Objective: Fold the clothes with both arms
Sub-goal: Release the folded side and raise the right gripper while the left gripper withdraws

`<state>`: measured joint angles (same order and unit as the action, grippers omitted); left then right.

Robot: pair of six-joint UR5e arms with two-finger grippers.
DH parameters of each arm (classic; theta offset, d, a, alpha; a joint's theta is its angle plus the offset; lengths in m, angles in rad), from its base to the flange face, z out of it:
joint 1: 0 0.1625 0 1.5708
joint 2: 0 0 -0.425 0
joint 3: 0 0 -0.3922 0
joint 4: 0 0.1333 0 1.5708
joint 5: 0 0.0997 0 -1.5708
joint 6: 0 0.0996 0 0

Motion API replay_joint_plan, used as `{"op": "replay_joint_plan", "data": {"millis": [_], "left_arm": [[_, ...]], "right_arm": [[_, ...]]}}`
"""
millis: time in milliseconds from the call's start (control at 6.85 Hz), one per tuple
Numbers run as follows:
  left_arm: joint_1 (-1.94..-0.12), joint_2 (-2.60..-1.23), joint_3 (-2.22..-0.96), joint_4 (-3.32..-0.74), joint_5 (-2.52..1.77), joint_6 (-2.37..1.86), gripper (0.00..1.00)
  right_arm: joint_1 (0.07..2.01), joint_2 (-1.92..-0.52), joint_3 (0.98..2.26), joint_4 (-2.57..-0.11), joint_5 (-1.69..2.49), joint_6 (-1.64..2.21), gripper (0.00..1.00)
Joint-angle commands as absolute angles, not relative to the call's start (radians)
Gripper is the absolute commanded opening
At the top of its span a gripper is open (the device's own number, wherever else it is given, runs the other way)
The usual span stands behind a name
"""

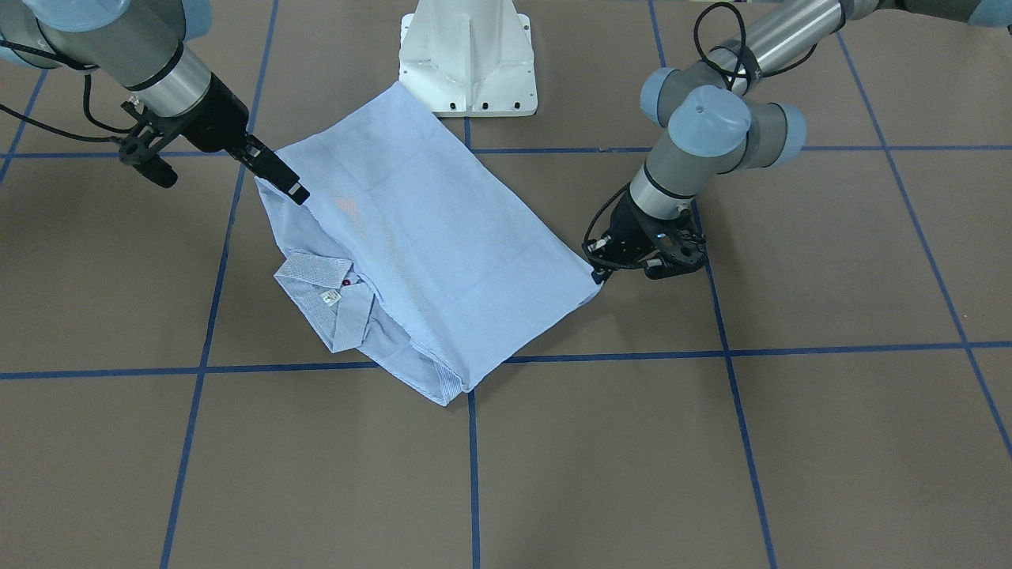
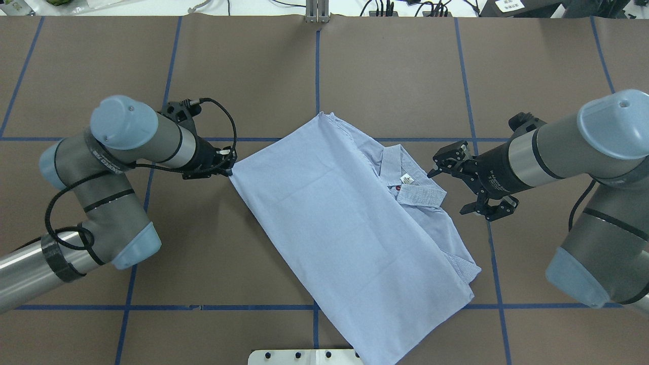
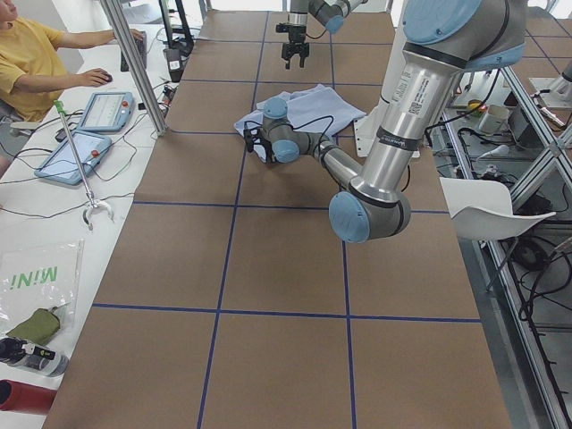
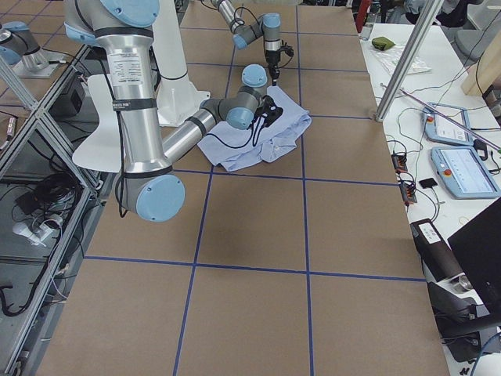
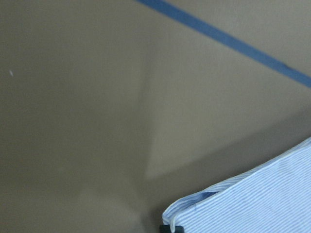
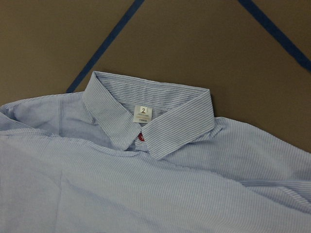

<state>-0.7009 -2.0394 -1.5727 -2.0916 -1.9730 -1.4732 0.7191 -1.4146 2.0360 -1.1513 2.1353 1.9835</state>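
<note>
We judge the light blue, finely striped cotton shirt [image 2: 345, 218] part-folded, lying between our wide-open right gripper [image 2: 464, 185] beside its collar [image 2: 405, 177] and our left gripper [image 2: 230, 166] at the opposite corner, shut on the cloth; next, the right must pinch an edge too.

We see the left arm [image 3: 393, 134] reaching low to the shirt [image 3: 308, 105] on the desk [image 3: 268, 268], the right claw [image 3: 296, 61] hanging beyond it.

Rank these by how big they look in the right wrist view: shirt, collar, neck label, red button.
1. shirt, running off the frame's edges
2. collar
3. neck label
4. red button, only partly showing under the collar
</note>
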Motion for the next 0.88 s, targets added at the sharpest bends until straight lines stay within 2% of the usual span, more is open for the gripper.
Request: {"op": "replay_joint_plan", "data": {"millis": [0,292,438,584,729], "left_arm": [[-0.845,-2.212,-1.312,-2.108,-1.974,-1.35,0.0],[-0.905,-2.362,-1.096,-2.156,-1.971,-1.26,0.0],[-0.905,-2.365,-1.086,-2.172,-1.971,-1.244,0.1],[-0.905,-2.378,-1.086,-2.174,-1.971,-1.244,0.37],[-0.905,-2.378,-1.089,-2.175,-1.973,-1.241,0.43]], "right_arm": [[0.735,-1.414,2.033,-1.151,2.135,1.983,1.0],[0.746,-1.401,2.028,-1.15,2.1,1.983,1.0],[0.739,-1.35,2.011,-1.152,2.053,1.983,1.0],[0.73,-1.307,1.996,-1.152,2.022,1.985,1.0],[0.697,-1.296,1.996,-1.149,1.967,1.986,1.0]]}}
